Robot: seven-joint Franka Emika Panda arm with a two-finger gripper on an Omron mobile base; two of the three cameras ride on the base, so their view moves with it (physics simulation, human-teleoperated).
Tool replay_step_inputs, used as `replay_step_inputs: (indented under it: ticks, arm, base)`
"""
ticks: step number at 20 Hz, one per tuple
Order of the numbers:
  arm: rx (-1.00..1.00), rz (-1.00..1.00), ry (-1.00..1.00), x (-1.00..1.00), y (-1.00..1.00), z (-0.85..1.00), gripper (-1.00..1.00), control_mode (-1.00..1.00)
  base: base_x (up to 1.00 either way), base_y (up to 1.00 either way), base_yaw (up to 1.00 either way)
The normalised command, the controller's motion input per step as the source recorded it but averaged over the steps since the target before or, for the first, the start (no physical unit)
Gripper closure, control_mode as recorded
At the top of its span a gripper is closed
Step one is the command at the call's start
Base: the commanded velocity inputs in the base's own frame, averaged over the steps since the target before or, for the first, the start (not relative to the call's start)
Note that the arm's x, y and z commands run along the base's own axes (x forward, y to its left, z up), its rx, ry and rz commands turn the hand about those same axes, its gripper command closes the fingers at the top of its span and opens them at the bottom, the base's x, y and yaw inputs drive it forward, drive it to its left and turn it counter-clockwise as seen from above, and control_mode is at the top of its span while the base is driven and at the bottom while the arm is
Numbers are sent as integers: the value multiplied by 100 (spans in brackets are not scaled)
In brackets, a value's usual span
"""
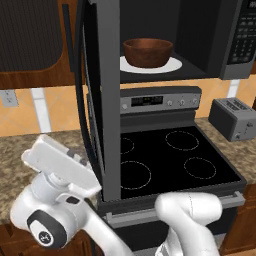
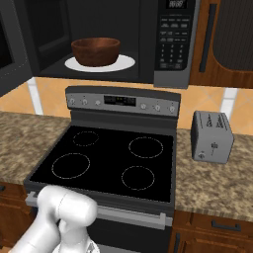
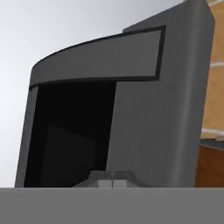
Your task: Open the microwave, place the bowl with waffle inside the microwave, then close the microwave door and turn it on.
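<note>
The microwave (image 2: pixel 173 44) hangs open above the stove. Inside it, the reddish-brown bowl (image 1: pixel 148 52) (image 2: pixel 96 51) sits upright on the white turntable (image 2: pixel 126 63). The waffle is hidden below the bowl's rim. The microwave door (image 1: pixel 110 100) stands swung out toward me, edge-on in the left base view. My white hand (image 1: pixel 62 167) hangs low on the outer side of the door, just left of its bottom edge. In the hand view, my gripper (image 3: pixel 113 180) is shut on nothing and faces the grey door panel (image 3: pixel 153 122) from close up.
A black glass stove top (image 1: pixel 165 160) with a silver control panel (image 2: pixel 123 101) lies below the microwave. A small grey toaster (image 2: pixel 211 136) stands on the granite counter (image 2: pixel 217 188) to the right. Brown cabinets (image 2: pixel 227 44) flank the microwave.
</note>
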Motion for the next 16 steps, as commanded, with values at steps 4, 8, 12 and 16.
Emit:
replay_step_inputs:
  ticks: [4, 8, 12, 16]
  arm:
    - [51, 2, -17, -17, -99, 86, 100, -100]
    - [54, 7, -3, -8, -100, 77, 100, -100]
    - [46, 5, 7, 0, -100, 62, 100, -100]
    - [28, 3, 34, 48, -100, 17, 100, -100]
  base:
    - [0, 0, 0]
    - [0, 0, 0]
    - [0, 0, 0]
    - [0, 0, 0]
